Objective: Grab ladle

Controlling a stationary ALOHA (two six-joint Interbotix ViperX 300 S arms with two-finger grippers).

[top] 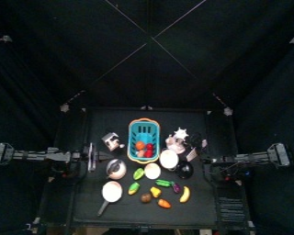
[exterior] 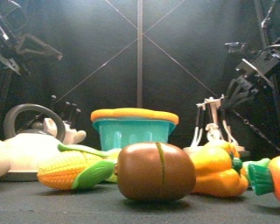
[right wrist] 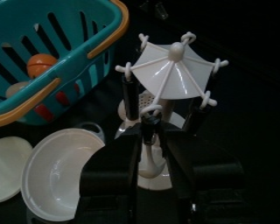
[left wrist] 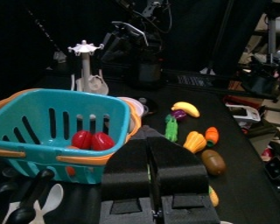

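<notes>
The ladle appears to hang among the dark-handled utensils on the white utensil stand [right wrist: 171, 72], which sits in the upper right of the right wrist view and right of the teal basket [top: 143, 137] in the top view; which handle is the ladle's I cannot tell for sure. To do this step well, the right gripper [right wrist: 150, 140] should likely line up squarely on one handle [right wrist: 136, 98], stay off the stand's white top, and close only when the handle lies between the jaws. That gripper sits just below the stand with its jaws about half open, holding nothing. The left gripper [left wrist: 149, 150] rests near the basket, jaws together and empty, above the worktop [top: 205, 207].
</notes>
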